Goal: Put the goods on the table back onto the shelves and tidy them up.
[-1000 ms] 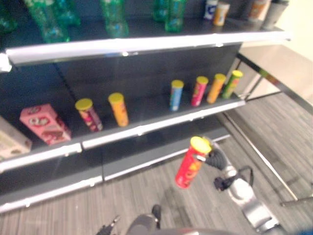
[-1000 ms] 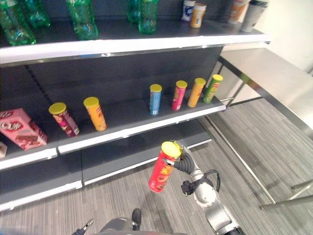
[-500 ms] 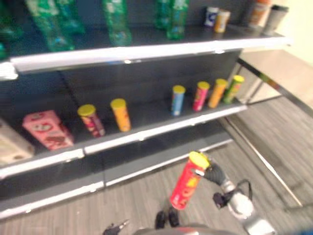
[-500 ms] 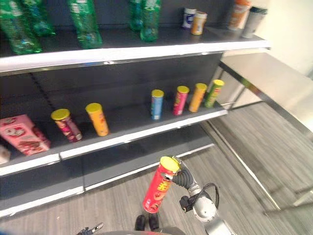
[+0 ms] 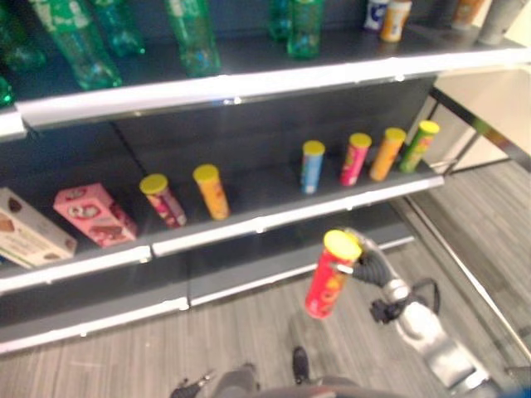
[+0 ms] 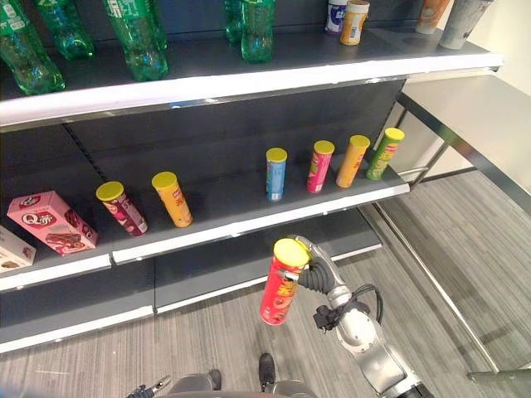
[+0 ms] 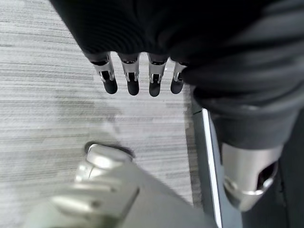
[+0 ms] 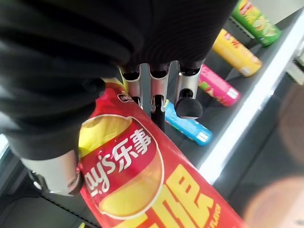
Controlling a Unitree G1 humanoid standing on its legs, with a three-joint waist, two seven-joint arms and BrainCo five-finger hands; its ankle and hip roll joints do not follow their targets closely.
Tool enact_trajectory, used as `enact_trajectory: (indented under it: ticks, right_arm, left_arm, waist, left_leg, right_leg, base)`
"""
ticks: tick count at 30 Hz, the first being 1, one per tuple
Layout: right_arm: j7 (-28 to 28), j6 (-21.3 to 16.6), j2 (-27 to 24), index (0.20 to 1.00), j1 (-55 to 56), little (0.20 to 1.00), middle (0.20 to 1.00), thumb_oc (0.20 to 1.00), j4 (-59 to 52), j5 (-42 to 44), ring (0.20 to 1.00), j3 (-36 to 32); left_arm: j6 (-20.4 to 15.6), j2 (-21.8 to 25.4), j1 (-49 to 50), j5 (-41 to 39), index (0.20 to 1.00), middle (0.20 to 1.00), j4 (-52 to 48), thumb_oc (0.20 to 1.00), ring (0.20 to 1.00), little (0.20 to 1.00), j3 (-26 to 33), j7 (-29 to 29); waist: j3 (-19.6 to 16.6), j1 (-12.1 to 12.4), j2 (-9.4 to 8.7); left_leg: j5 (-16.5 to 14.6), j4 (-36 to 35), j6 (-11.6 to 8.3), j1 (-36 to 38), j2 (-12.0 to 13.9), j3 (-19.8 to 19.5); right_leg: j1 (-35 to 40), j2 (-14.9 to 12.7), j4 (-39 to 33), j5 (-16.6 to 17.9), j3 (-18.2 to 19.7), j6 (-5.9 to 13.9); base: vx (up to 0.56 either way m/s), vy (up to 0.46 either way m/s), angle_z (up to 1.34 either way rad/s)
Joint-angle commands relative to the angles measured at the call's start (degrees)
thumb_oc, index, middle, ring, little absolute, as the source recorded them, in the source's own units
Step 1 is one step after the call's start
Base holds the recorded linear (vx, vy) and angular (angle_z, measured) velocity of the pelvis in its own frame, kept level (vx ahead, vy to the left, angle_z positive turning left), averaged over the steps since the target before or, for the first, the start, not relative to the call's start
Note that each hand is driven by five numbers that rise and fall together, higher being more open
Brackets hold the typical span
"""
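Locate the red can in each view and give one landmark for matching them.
Left eye view: the red can is low and right of centre, held by the right hand, below the middle shelf.
Right eye view: the can is low centre, below that shelf.
Left wrist view: the open left hand over the floor; no can.
Right wrist view: the can is close up under the hand.
Shared landmark: the blue can on the shelf.
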Motion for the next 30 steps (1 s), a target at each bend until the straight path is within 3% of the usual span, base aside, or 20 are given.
enact_trajectory:
  ticks: [1, 5, 7, 8, 9, 10, 12, 13, 14, 17, 18, 19, 20, 22, 30]
  right_arm:
    - [-1.9, -4.1, -1.2, 0.2, -2.2, 0.2, 0.2, 0.2, -5.6, -1.1, 0.2, -1.0]
    - [-2.3, -3.7, -1.0, 0.2, -2.0, 0.2, 0.2, 0.2, -4.1, -0.8, 0.2, -0.8]
    - [-2.2, -3.6, -1.1, 0.2, -1.6, 0.2, 0.2, 0.2, -4.1, -1.0, 0.2, -1.0]
    - [-1.2, -3.4, -0.8, 0.2, -0.7, 0.2, 0.2, 0.2, -5.2, -2.7, 0.2, -0.6]
    - [-1.1, -3.4, -0.8, 0.2, -0.6, 0.2, 0.2, 0.2, -5.2, -2.8, 0.2, -0.6]
    - [-1.0, -3.0, -0.7, 0.2, 0.3, 0.2, 0.2, 0.2, -5.9, -4.7, 0.2, -0.4]
    - [-0.5, -2.9, -0.2, 0.2, 0.3, 0.2, 0.2, 0.2, -5.8, -5.7, 0.2, -0.4]
    - [0.0, -2.6, 1.1, 0.2, -0.9, 0.2, 0.2, 0.2, -5.1, -6.0, 0.2, 1.0]
    - [0.0, -2.6, 1.2, 0.2, -1.0, 0.2, 0.2, 0.2, -5.1, -6.0, 0.2, 1.1]
    - [-1.5, -1.9, 3.9, 0.2, -2.9, 0.2, 0.2, 0.2, -2.3, -5.8, 0.2, 2.1]
    - [-1.6, -1.9, 4.0, 0.2, -3.0, 0.2, 0.2, 0.2, -2.3, -5.8, 0.2, 2.1]
    - [-2.3, -2.2, 3.6, 0.2, -3.3, 0.2, 0.2, 0.2, -2.7, -5.1, 0.2, 2.1]
    - [-2.6, -2.3, 2.7, 0.2, -3.9, 0.2, 0.2, 0.2, -2.7, -5.3, 0.2, 2.6]
    - [-4.1, -1.9, 2.6, 0.2, -2.6, 0.2, 0.2, 0.2, -1.4, -5.6, 0.2, 2.0]
    - [-8.4, -2.8, -0.5, 0.2, -2.9, 0.2, 0.2, 0.2, -4.0, -11.8, 0.2, 2.0]
  left_arm:
    - [-1.9, -2.6, 0.3, -1.8, 1.0, 1.0, -1.5, 1.0, 1.0, 1.0, -2.0, 1.3]
    - [-2.2, -3.0, 0.3, -4.2, 1.0, 1.0, -1.6, 1.0, 1.0, 1.0, -1.0, 1.6]
    - [-2.3, -3.0, 0.5, -4.8, 1.0, 1.0, -1.7, 1.0, 1.0, 1.0, -0.3, 1.7]
    - [-2.0, -3.5, 1.5, -5.1, 1.0, 1.0, -0.8, 1.0, 1.0, 1.0, 0.9, 1.5]
    - [-2.0, -3.5, 1.5, -5.1, 1.0, 1.0, -0.8, 1.0, 1.0, 1.0, 0.9, 1.5]
    - [-2.0, -3.4, 0.9, -5.8, 1.0, 1.0, -0.2, 1.0, 1.0, 1.0, 1.1, 1.3]
    - [-2.1, -2.7, 0.1, -5.2, 1.0, 1.0, -0.4, 1.0, 1.0, 1.0, 1.0, 1.5]
    - [-2.0, -1.7, -0.3, -3.6, 1.0, 1.0, -1.5, 1.0, 1.0, 1.0, 0.2, 2.3]
    - [-2.0, -1.6, -0.3, -3.6, 1.0, 1.0, -1.6, 1.0, 1.0, 1.0, 0.3, 2.3]
    - [-1.7, -0.3, -1.3, -0.6, 1.0, 1.0, -2.3, 1.0, 1.0, 1.0, -1.7, 3.1]
    - [-1.7, -0.2, -1.4, -0.6, 1.0, 1.0, -2.3, 1.0, 1.0, 1.0, -1.7, 3.1]
    - [-2.2, 0.2, -1.6, -0.8, 1.0, 1.0, -2.9, 1.0, 1.0, 1.0, -2.1, 3.0]
    - [-2.3, 0.6, -1.9, 1.5, 1.0, 1.0, -3.5, 1.0, 1.0, 1.0, -3.5, 3.3]
    - [-2.5, -1.1, -0.8, -2.1, 1.0, 1.0, -2.5, 1.0, 1.0, 1.0, -1.4, 3.1]
    - [-2.4, -3.0, 1.0, -6.5, 1.0, 1.0, -2.2, 1.0, 1.0, 1.0, -0.3, 3.0]
  waist:
    - [-1.6, 1.7, 1.73]
    - [-1.6, 2.3, 2.73]
    - [-1.8, 2.6, 3.04]
    - [-2.9, 3.1, 4.18]
    - [-2.9, 3.1, 4.2]
    - [-3.4, 3.0, 4.12]
    - [-3.9, 3.0, 3.56]
    - [-4.0, 2.8, 3.18]
    - [-4.0, 3.1, 3.04]
    - [-3.1, 2.7, 3.29]
    - [-3.0, 2.8, 3.29]
    - [-3.1, 1.9, 2.94]
    - [-2.6, 1.6, 2.62]
    - [-3.6, 1.9, 1.39]
    - [-4.1, 1.8, 2.17]
  left_leg:
    - [10.8, -7.7, 1.17, -3.6, 1.5, -3.1]
    - [12.4, -12.2, -0.3, -8.7, 3.1, -1.9]
    - [13.0, -12.2, -0.56, -8.8, 3.5, -1.0]
    - [14.7, -12.0, -1.44, -6.7, 5.0, -1.7]
    - [14.7, -12.1, -1.47, -6.6, 5.0, -1.7]
    - [15.4, -10.2, -1.14, -6.1, 3.8, -0.8]
    - [14.9, -8.3, -0.49, -6.2, 2.8, 0.1]
    - [13.2, -6.9, 0.95, -4.8, 1.7, 1.6]
    - [13.1, -6.8, 1.01, -4.8, 1.7, 2.0]
    - [10.9, -6.8, 2.61, -1.4, 0.8, 4.4]
    - [10.9, -6.9, 2.59, -1.3, 0.9, 4.5]
    - [9.4, -8.2, 2.86, 0.6, 0.0, 5.3]
    - [8.7, -8.3, 3.06, 0.9, -0.3, 5.8]
    - [9.3, -11.0, 2.26, 3.3, 0.1, 5.6]
    - [11.1, -12.2, -1.01, 4.5, 5.0, 1.9]
  right_leg:
    - [5.0, -2.3, 5.6, -11.0, 1.2, 7.93]
    - [8.4, -3.9, 5.0, -13.5, 2.3, 8.65]
    - [9.4, -4.5, 4.7, -14.0, 2.5, 9.0]
    - [10.2, -5.8, 5.4, -14.1, 3.8, 10.06]
    - [10.3, -5.7, 5.4, -14.1, 3.8, 10.05]
    - [11.0, -8.9, 5.1, -13.6, 3.7, 11.46]
    - [10.4, -10.5, 5.8, -12.9, 3.9, 12.19]
    - [7.4, -12.8, 9.5, -9.9, 4.7, 12.89]
    - [7.2, -12.9, 9.7, -10.0, 5.0, 12.95]
    - [2.0, -14.3, 15.6, -3.5, 4.9, 12.32]
    - [2.1, -14.2, 15.7, -3.5, 5.0, 12.3]
    - [-1.5, -11.2, 8.9, -4.7, -0.1, 12.39]
    - [-1.9, -10.2, 5.8, -4.6, -1.9, 12.72]
    - [0.2, -9.1, 1.2, -3.5, -1.3, 13.27]
    - [4.1, -4.5, 1.1, -7.4, -3.5, 10.84]
  base:
    - [0.27, 0.3, 0.03]
    - [0.2, 0.238, 0.0]
    - [0.28, 0.381, -0.03]
    - [0.3, 0.42, -0.06]
    - [0.36, 0.614, -0.25]
    - [0.21, 0.47, -0.25]
    - [0.2, 0.433, -0.3]
    - [0.12, 0.251, -0.27]
    - [0.11, 0.358, -0.56]
    - [0.06, 0.239, -0.72]
    - [0.11, 0.18, -0.6]
    - [0.08, 0.082, -0.6]
    - [0.12, 0.058, -0.29]
    - [0.16, -0.132, 0.19]
    - [0.11, -0.227, 0.34]
